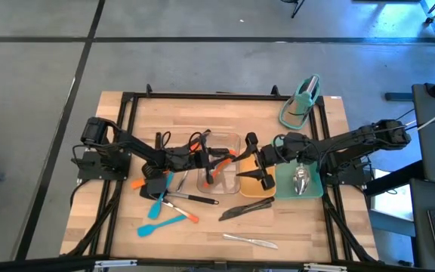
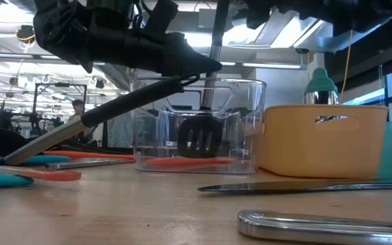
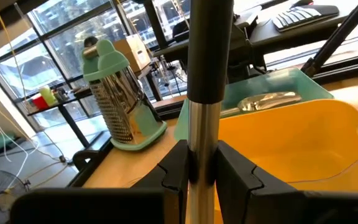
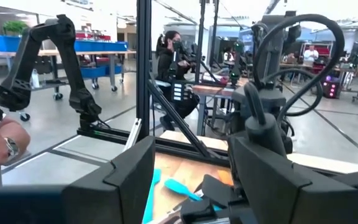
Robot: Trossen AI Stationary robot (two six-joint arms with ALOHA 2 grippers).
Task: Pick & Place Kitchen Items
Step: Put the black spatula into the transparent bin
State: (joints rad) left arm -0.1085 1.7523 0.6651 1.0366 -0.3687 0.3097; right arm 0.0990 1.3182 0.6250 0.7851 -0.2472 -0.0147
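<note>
Over the clear tray (image 2: 250, 122), the left gripper (image 3: 191, 168) is clamping a black slotted turner (image 2: 199, 139) by its steel shaft, head hanging inside the tray. Placing step, I judge; next: lower, release. Beside the tray, the right gripper (image 1: 257, 168) is waiting, jaws part open, empty.

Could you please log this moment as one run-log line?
left gripper: shut on slotted turner over clear tray | right gripper: open, empty
</note>
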